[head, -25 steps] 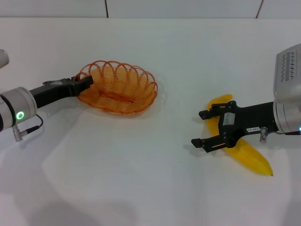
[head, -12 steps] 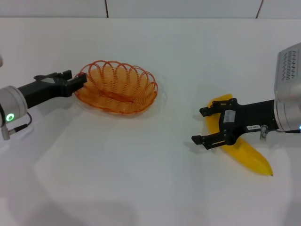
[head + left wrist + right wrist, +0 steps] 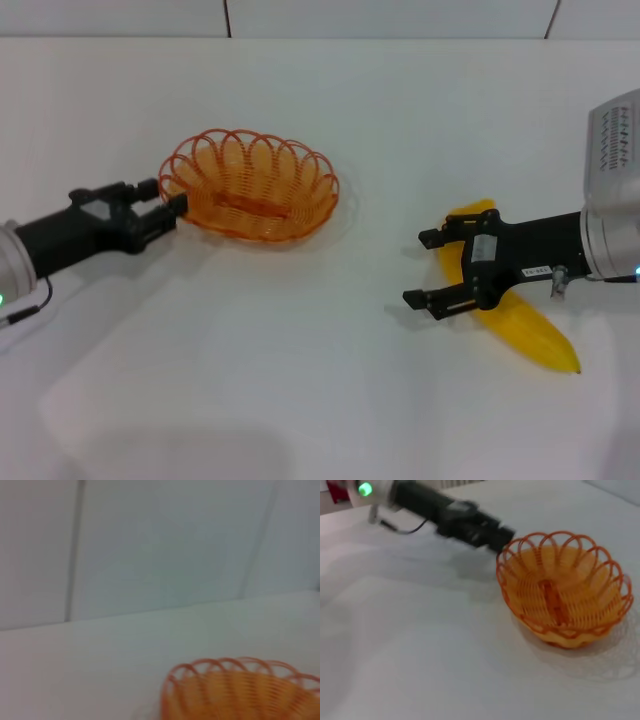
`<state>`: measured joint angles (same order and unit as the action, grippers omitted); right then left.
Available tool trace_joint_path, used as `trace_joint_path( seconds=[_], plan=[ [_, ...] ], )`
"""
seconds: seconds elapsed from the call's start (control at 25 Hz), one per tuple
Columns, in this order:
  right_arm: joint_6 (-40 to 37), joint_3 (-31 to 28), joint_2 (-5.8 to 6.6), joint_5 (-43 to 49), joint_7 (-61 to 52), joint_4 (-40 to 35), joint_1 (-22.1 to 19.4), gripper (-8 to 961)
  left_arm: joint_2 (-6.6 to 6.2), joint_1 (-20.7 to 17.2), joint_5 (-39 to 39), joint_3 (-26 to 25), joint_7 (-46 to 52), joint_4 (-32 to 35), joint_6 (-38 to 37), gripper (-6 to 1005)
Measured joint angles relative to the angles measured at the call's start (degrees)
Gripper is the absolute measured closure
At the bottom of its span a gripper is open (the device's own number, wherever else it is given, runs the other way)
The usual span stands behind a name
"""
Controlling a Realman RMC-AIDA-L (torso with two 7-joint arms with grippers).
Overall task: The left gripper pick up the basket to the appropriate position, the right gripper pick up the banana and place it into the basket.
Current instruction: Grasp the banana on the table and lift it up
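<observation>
The left pincer (image 3: 168,212) has let go of the basket (image 3: 250,184) and backed away toward the robot's left: 1 second ago its tips were on the near-left rim, and now they sit just beside that rim, seemingly clear of the wire. The pincer looks slightly parted and holds nothing. The basket has settled flat on the tabletop (image 3: 300,390), shifted only a little, so the first half of the task appears done and the basket is placed.

The right pincer (image 3: 430,268) has barely moved. It hovers over the upper end of the banana (image 3: 525,325), fingers spread wide, both tips to the left of the fruit, not yet closed on it. The banana lies on the tabletop on the robot's right, well apart from the basket. The next step, as I judge it, is closing on the banana and carrying it across.

The tabletop is plain white and smooth. Behind it stands a pale wall (image 3: 380,18) of panels with thin dark seams; the left wrist view shows the same wall above the basket's rim.
</observation>
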<state>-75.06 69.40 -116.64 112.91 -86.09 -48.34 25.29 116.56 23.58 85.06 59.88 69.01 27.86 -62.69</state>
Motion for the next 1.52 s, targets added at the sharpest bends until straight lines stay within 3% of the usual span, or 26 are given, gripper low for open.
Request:
trace_joint_path(
  seconds=[0.4, 0.68, 1.12, 1.52],
  plan=[
    [-3.2, 1.3, -0.36, -3.2, -5.0, -13.1, -6.5, 60, -0.15, -1.8, 1.2, 0.0, -1.6, -0.2, -2.8, 501],
    [0.9, 9.0, -0.48, 6.4, -20.8, -27.4, -10.4, 60, -0.06, -2.2, 2.3, 0.0, -1.7, -0.6, -1.6, 501],
    [-2.1, 14.6, -0.34, 21.0, -37.0, -36.2, -9.4, 59, 0.11, -2.0, 2.7, 0.1, -2.3, -1.2, 0.9, 501],
    [-3.0, 19.9, -0.42, 29.9, -44.3, -35.9, -7.0, 60, 0.16, -1.8, 2.4, 0.1, -2.4, -1.2, 0.9, 501]
  ],
)
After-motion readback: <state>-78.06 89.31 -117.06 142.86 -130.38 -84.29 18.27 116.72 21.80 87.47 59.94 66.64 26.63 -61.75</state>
